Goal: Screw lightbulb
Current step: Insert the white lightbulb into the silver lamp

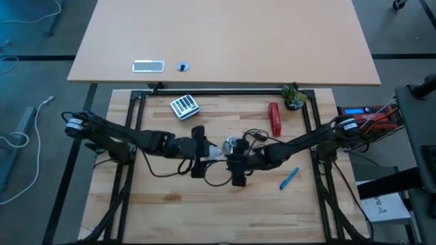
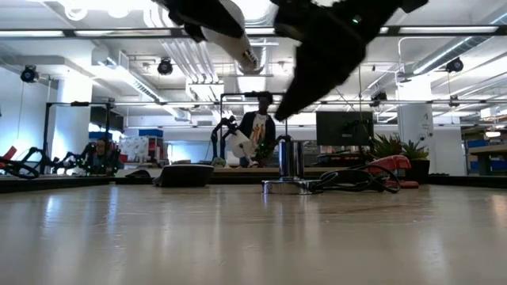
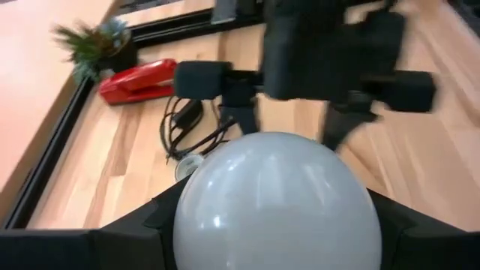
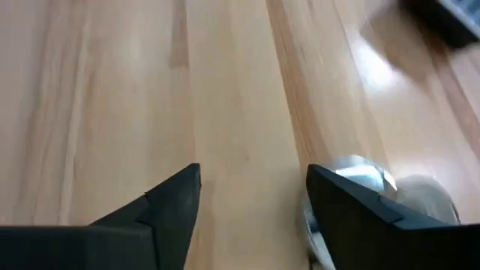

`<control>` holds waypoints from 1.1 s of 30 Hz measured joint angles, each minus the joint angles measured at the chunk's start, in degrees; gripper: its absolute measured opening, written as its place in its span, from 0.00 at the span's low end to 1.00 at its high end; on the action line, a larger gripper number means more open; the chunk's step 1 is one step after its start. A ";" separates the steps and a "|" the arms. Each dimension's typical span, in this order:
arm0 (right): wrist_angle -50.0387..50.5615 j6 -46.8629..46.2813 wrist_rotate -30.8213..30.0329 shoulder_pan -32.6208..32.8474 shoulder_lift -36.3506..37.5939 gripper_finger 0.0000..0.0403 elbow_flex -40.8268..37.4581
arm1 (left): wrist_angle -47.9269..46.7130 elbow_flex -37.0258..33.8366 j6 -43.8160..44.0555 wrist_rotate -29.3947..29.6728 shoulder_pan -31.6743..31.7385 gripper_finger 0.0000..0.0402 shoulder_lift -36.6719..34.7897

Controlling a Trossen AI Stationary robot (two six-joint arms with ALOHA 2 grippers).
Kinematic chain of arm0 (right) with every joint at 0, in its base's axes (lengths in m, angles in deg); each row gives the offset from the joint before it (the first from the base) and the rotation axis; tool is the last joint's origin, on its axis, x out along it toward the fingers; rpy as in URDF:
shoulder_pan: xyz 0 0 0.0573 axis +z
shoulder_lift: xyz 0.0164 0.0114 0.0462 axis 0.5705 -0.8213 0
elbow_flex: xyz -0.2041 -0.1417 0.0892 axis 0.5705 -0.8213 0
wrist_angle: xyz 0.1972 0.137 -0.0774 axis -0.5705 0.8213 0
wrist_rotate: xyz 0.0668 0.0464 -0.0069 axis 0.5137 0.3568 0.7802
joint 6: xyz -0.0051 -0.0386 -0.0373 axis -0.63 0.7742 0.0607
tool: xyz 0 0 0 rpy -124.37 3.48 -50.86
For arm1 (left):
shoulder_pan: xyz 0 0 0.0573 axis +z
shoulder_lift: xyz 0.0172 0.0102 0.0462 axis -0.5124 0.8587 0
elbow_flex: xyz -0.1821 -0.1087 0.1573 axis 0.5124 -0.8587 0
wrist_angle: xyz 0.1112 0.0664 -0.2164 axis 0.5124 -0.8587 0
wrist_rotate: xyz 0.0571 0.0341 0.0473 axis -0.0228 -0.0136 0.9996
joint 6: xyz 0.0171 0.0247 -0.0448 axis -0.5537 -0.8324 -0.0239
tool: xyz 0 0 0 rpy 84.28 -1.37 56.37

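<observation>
The whitish frosted pear-shaped lightbulb (image 3: 277, 206) is gripped between the fingers of the left hand (image 1: 212, 155), held up off the pale wooden desk (image 1: 170, 204) near its middle. The round shiny silver socket with black cord (image 2: 289, 170) stands on the desk just beside both hands, and nothing is seated in it, so the screwing is judged not yet begun. The right hand (image 4: 251, 199) hangs just over the desk by the socket with its fingers apart and empty. The bulb remains to be lowered into the socket and turned.
</observation>
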 joint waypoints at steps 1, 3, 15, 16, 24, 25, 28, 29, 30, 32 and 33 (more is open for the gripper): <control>-0.29 -0.54 0.05 -0.01 1.40 0.56 -1.58 | -1.83 1.32 -0.81 -1.74 1.05 0.58 0.00; -0.08 -2.20 0.26 -0.01 5.18 0.52 -5.47 | -4.44 3.48 -2.20 -5.04 3.52 0.58 0.18; -4.89 -14.96 0.35 -0.13 30.08 0.42 -23.55 | -12.86 14.01 -10.93 -22.44 16.56 0.58 9.98; -5.14 -15.83 0.38 -0.31 31.20 0.42 -24.28 | -13.90 15.31 -11.66 -22.44 17.00 0.58 11.70; -5.03 -19.79 0.33 -1.34 29.70 0.33 -26.17 | -23.09 27.00 -18.34 -22.72 17.87 0.58 23.71; -4.72 -20.10 0.31 -1.34 29.18 0.32 -26.28 | -23.34 28.32 -19.00 -22.69 17.94 0.58 24.81; -5.01 -21.12 0.35 -1.32 27.65 0.28 -26.28 | -26.65 31.63 -20.69 -22.76 18.57 0.58 26.86; -4.99 -21.41 0.37 -1.32 27.31 0.27 -26.31 | -27.47 32.44 -21.04 -22.79 18.87 0.58 27.47; -4.97 -21.66 0.39 -1.32 27.02 0.26 -26.39 | -27.91 33.03 -21.34 -22.76 19.16 0.58 28.13; -5.39 -21.98 0.37 -1.32 26.16 0.24 -26.41 | -28.84 33.43 -22.22 -22.68 19.46 0.58 29.18; -5.31 -22.28 0.39 -1.32 25.80 0.23 -26.41 | -29.08 33.75 -22.67 -22.64 19.53 0.58 29.58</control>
